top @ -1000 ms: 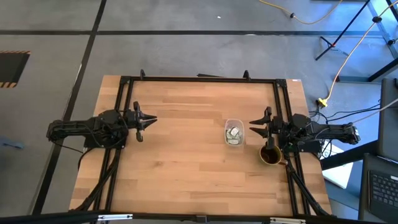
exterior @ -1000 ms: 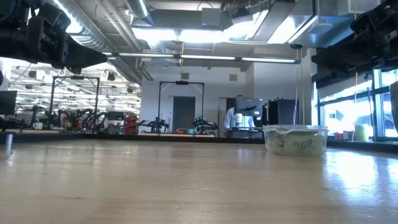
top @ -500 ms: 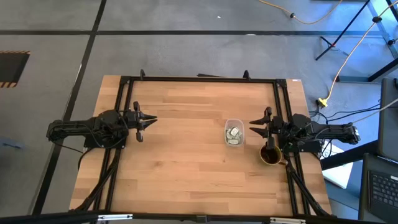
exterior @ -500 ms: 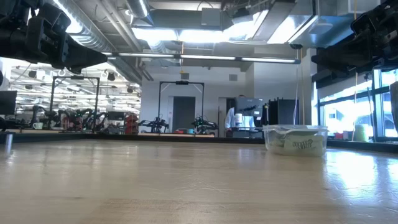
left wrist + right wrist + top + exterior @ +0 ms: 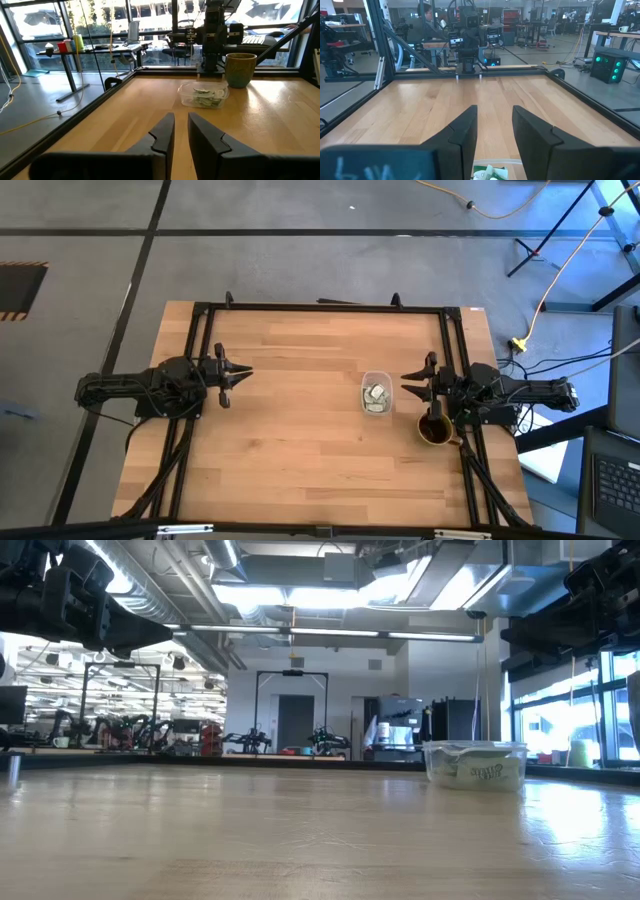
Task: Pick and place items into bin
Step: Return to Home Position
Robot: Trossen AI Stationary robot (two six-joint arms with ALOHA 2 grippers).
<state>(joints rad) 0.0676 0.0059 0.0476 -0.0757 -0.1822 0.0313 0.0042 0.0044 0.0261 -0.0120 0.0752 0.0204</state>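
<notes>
Quick rundown, left side first. The left gripper (image 5: 247, 372) was parked over the left part of the table (image 5: 300, 450), lifted well clear of the wood. Its fingers were seen only a narrow crack apart in the wrist view, and nothing was pinched between them.

Moving along, the middle of the wooden top was passed over, and the bin (image 5: 476, 747) was found right of centre, sat flat on the table. A small heap of packets (image 5: 376, 393), pale green and white, was seen lying inside it through the clear wall.

Just past the bin, the right gripper (image 5: 405, 388) was held above the table's right edge, pointed at the bin but not touching it. Its fingers were spread a bit wider than the other pair, and nothing was gripped there either.

A mug (image 5: 433, 429) was stood upright just beside that gripper, near the bin but apart from it.
</notes>
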